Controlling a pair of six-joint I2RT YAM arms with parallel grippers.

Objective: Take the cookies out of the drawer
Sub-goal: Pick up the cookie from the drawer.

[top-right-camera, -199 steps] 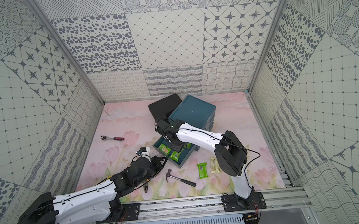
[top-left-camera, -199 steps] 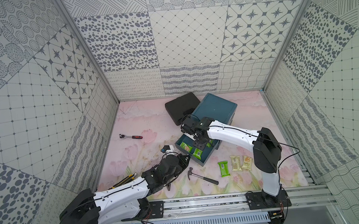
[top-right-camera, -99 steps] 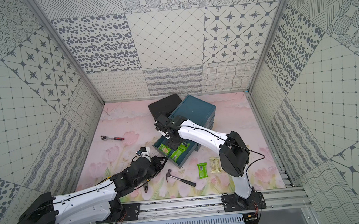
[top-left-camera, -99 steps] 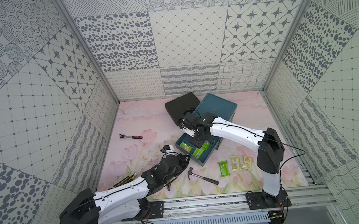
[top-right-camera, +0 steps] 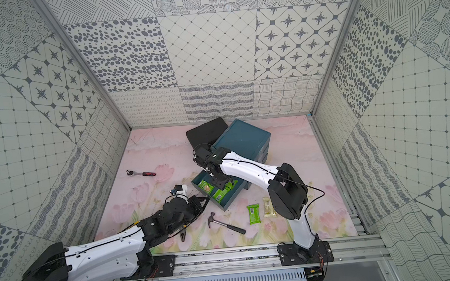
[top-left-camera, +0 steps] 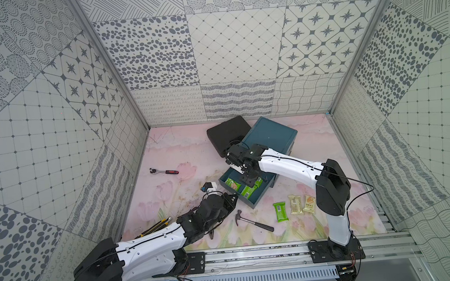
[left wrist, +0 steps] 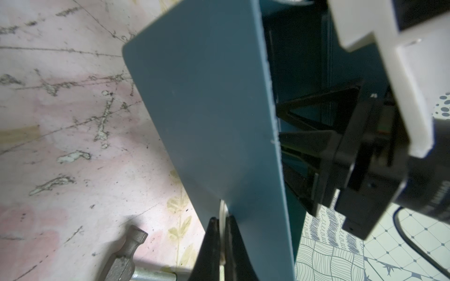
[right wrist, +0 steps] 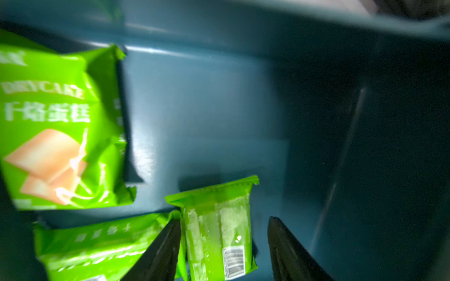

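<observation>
Here we are at the cookies (top-left-camera: 248, 192): three green packets lie inside the open drawer (top-left-camera: 263, 194), and we see them bunched together there in both top views. The right gripper (top-left-camera: 249, 182) reaches down into the drawer right over them. From its wrist camera we catch the small packet (right wrist: 219, 231), barcode side up, sitting between the spread fingers (right wrist: 160, 255). One finger is against its edge and the other stands clear of it, so nothing is pinched. A second packet (right wrist: 102, 248) lies just beside that near finger, and a big packet (right wrist: 56, 133) with a cake picture rests farther along the drawer floor, apart from the gripper. Moving out, the left gripper (left wrist: 221, 218) sits at the drawer's front panel, fingers pressed together on a thin white strip (left wrist: 222, 214) at the panel's edge. The drawer stands pulled out of a teal cabinet (top-left-camera: 271, 137), with a black case (top-left-camera: 226, 134) just behind it. On the table (top-left-camera: 180, 156), near the drawer's corner, we've got a green packet (top-left-camera: 280, 212) and two beige packets (top-left-camera: 296, 204) side by side. A hammer (top-left-camera: 253, 223) lies between them and the left arm.
</observation>
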